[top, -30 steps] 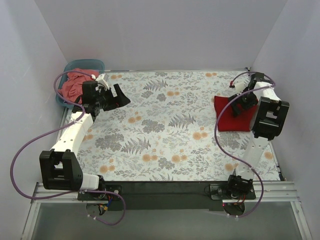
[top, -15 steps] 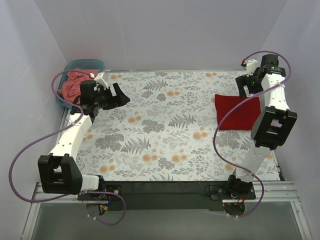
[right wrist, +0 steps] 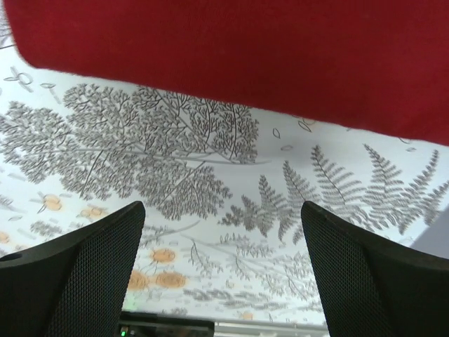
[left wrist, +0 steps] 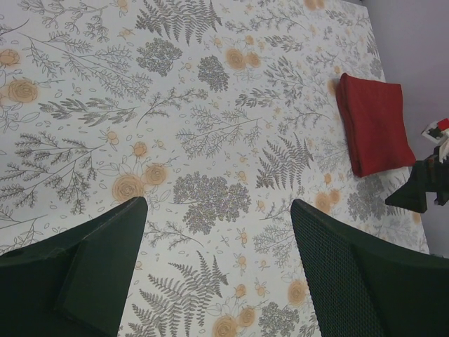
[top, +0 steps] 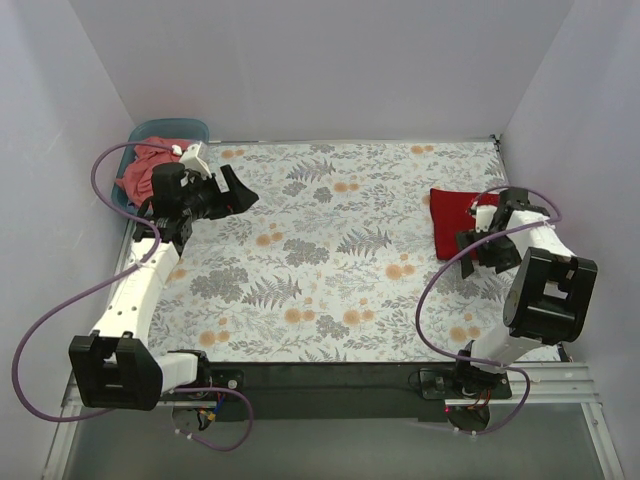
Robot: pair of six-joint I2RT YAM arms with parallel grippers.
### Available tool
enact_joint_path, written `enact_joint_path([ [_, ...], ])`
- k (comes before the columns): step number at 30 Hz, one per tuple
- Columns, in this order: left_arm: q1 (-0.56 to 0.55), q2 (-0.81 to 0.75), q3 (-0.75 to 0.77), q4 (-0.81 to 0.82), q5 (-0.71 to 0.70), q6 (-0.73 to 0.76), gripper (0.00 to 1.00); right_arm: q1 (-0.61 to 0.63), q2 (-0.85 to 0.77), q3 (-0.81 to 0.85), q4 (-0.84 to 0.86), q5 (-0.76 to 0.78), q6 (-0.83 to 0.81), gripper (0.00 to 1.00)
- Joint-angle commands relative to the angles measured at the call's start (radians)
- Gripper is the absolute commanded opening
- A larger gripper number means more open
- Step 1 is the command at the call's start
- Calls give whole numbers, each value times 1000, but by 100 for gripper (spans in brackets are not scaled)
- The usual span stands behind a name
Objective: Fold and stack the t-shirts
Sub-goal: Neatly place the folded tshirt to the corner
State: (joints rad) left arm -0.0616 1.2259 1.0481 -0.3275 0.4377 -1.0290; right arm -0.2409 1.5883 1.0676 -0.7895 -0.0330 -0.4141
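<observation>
The deep crimson t-shirt (top: 452, 213) lies folded flat at the right side of the table. It also shows in the left wrist view (left wrist: 373, 123) and fills the top of the right wrist view (right wrist: 231, 49). The salmon-pink t-shirt (top: 140, 170) lies crumpled in the teal tub (top: 190, 128) at the back left. My left gripper (top: 238, 194) is open and empty, above the table just right of the tub (left wrist: 217, 210). My right gripper (top: 480, 250) is open and empty, over the table just in front of the crimson shirt's near edge (right wrist: 223, 210).
The table wears a floral cloth (top: 330, 260). White walls close in the left, back and right sides. The right arm's black link (left wrist: 424, 188) shows at the right edge of the left wrist view. A purple cable (top: 440, 290) loops beside the right arm.
My right arm rose off the crimson shirt toward the back, then came down to the shirt's near edge, empty. My left gripper drifted slightly toward the back, still open.
</observation>
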Motion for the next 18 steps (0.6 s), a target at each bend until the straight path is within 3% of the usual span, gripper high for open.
enact_joint_path([
  [1, 5, -46, -20, 15, 7, 0, 83, 2, -30, -78, 200, 16, 9, 98],
  [9, 5, -52, -16, 2, -10, 21, 83, 0, 93, -83, 329, 15, 15, 98],
  [18, 6, -34, -11, 4, -11, 26, 83, 2, 242, 47, 369, 1, -3, 98],
])
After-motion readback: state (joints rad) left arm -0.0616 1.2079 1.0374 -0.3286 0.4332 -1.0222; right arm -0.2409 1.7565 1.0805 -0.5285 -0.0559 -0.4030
